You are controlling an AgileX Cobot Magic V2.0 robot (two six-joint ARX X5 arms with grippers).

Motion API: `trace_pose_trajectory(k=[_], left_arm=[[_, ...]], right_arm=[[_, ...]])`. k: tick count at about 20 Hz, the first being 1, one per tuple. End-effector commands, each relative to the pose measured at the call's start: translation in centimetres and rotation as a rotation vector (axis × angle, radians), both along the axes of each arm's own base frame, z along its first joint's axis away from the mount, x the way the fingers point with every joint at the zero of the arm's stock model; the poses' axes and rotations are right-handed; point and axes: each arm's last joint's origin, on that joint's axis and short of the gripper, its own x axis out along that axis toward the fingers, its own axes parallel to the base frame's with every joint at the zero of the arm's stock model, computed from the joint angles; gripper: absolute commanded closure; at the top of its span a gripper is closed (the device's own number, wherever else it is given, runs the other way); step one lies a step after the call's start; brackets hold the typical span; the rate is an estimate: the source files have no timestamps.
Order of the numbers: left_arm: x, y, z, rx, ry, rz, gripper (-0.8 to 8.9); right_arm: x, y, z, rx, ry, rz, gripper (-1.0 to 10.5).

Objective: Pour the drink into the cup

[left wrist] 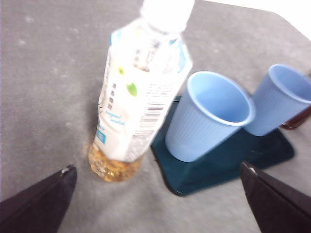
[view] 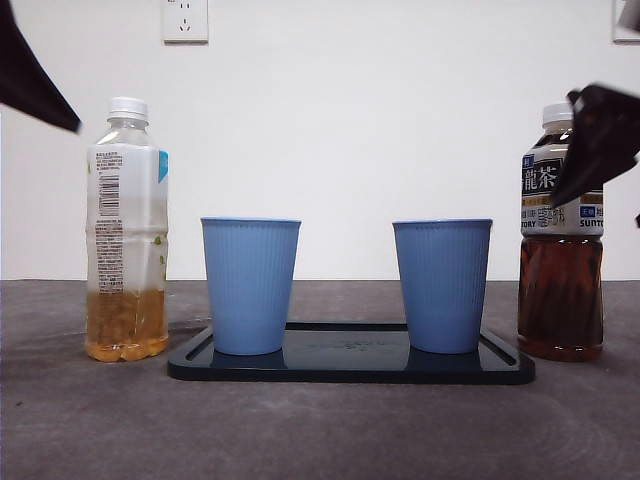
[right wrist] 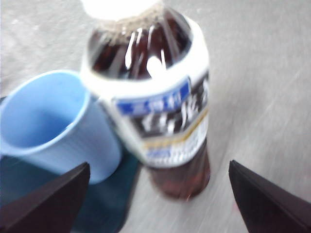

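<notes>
Beside the tray's [view: 350, 372] end, right pincer [right wrist: 158, 194] spread around dark bottle [right wrist: 160, 111]; left pincer [left wrist: 160, 194] spread.

open gap between the two cups [view: 250, 285] [view: 442, 285], bottles [view: 126, 230] [view: 560, 240] flanking the tray [view: 350, 370], table front bare

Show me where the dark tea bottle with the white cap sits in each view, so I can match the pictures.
Front view: the dark tea bottle with the white cap stands at the far right, beside the dark tray, partly behind a black gripper.
Left wrist view: only a dark sliver at the right edge, behind the farther cup; too little to confirm.
Right wrist view: centre, large, between the open jaws.
Shared landmark: the blue ribbed plastic cup next to it.
</notes>
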Motion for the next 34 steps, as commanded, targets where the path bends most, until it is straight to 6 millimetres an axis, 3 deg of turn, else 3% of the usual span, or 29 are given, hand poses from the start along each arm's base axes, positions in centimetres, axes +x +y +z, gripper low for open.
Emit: trace_pose_trajectory(k=[1, 8, 18, 19, 24, 29, 34], left_arm=[[1.2, -0.8, -0.9, 0.016, -0.004, 0.010, 1.47], [4.9, -2.7, -3.8, 0.091, 0.007, 0.011, 1.51], [8.7, -3.7, -7.4, 0.087, -0.049, 0.034, 1.66], [8.9, -3.8, -7.6, 0.086, -0.057, 0.037, 1.86], [9.3, -3.9, -7.8, 0.079, -0.078, 0.038, 5.39], [9.3, -3.9, -7.4, 0.080, -0.114, 0.035, 6.30], [8.7, -3.7, -5.2, 0.187, -0.152, -0.015, 6.82]], right_arm=[[-1.3, 0.1, 0.9, 0.044, 0.009, 0.008, 4.9], [-5.2, 0.6, 2.1, 0.149, 0.052, 0.227, 4.9], [-5.8, 0.7, 2.6, 0.154, 0.060, 0.266, 4.9], [-5.8, 0.7, 2.6, 0.153, 0.058, 0.267, 4.9], [-5.8, 0.7, 2.6, 0.140, 0.051, 0.275, 4.9], [-5.8, 0.7, 2.6, 0.135, 0.048, 0.279, 4.9], [-5.9, 0.9, 2.7, 0.156, 0.047, 0.363, 4.9]])
